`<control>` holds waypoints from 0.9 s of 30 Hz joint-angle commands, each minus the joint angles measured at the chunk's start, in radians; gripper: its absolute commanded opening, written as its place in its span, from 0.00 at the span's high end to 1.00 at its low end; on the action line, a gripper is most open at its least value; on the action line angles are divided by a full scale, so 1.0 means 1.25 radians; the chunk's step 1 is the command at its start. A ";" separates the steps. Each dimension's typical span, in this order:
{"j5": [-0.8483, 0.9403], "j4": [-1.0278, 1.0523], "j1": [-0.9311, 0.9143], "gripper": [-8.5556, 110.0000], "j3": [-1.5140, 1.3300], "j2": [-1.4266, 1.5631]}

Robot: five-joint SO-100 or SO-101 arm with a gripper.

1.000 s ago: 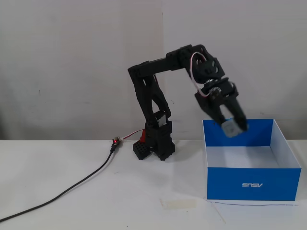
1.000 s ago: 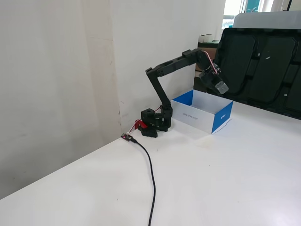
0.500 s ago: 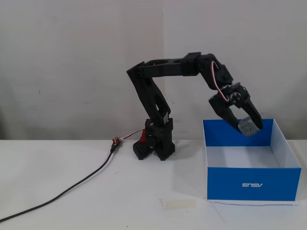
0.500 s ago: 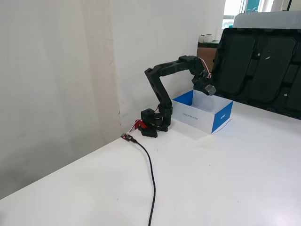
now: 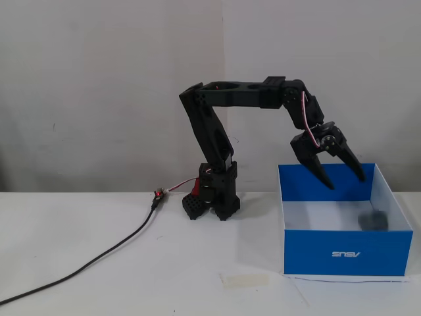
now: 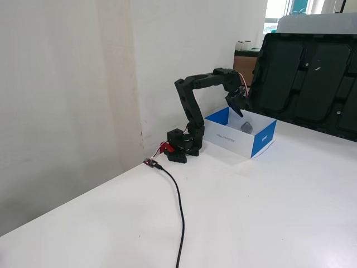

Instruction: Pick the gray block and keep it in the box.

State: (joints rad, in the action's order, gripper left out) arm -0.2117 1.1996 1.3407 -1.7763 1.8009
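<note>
The blue box (image 5: 342,253) stands on the white table at the right in a fixed view, white inside, with a white logo on its front. The gray block (image 5: 375,220) lies inside it near the right wall, blurred. My gripper (image 5: 345,182) hangs open and empty above the box's back part, fingers pointing down, apart from the block. In the other fixed view the box (image 6: 262,140) sits right of the arm, the block (image 6: 247,128) rests inside it, and the gripper (image 6: 240,111) is over its far corner.
The arm's black base (image 5: 214,194) stands left of the box against the wall. A black cable (image 5: 99,258) runs from it across the table to the front left. A piece of tape (image 5: 245,280) lies on the table. A large black tray (image 6: 304,78) leans behind the box.
</note>
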 commanded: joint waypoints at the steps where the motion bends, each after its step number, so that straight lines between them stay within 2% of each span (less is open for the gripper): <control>1: 0.038 0.006 -0.015 0.85 0.029 0.018; 5: 0.083 0.029 -0.072 0.93 0.013 0.075; 11: 0.195 0.096 -0.218 0.93 -0.002 0.178; 15: 0.260 0.124 -0.357 0.93 -0.002 0.231; 23: 0.277 0.130 -0.659 0.93 -0.027 0.270; 27: 0.268 0.071 -0.821 0.93 -0.098 0.317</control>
State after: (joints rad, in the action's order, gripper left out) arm 0.1273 1.3438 0.4847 -1.8699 2.1138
